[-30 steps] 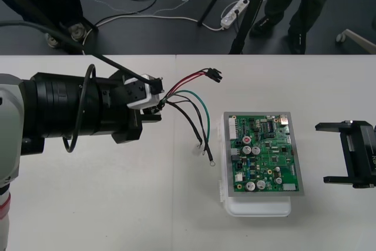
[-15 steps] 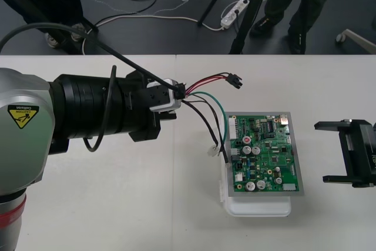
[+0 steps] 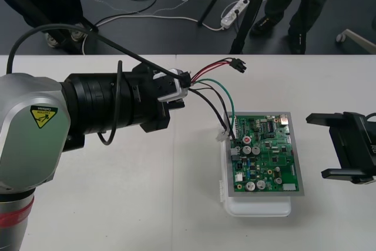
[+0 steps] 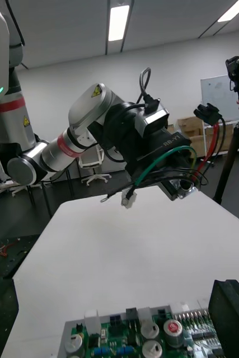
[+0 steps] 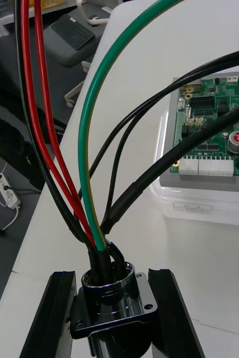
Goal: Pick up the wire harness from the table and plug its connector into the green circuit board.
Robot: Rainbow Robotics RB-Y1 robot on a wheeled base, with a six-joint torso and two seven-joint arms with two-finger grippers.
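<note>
The harness [image 5: 88,140] has red, black and green wires, a black plug [image 3: 237,64] and a silver socket [image 5: 109,284]. The fingers [image 5: 55,313] are black. The circuit board [image 3: 265,154] is green, its base [image 3: 258,207] white, the desk [image 3: 147,204] plain pale.

1. The table [image 3: 117,204] is plain and light, and its top looks flat and smooth.
2. A thin seam [image 3: 174,204] runs across the top from the far edge toward the near side, a little left of the middle in the front view.
3. Beyond the far edge there is the dark floor [image 3: 352,4].
4. One thing lies directly on the table: a white base [image 3: 258,207], on the right half, well apart from the far edge.
5. The base lies flat, with its long side running from far to near.
6. On the base sits the green circuit board [image 3: 267,157], which covers most of it. A white strip of the base shows at the near end.
</note>
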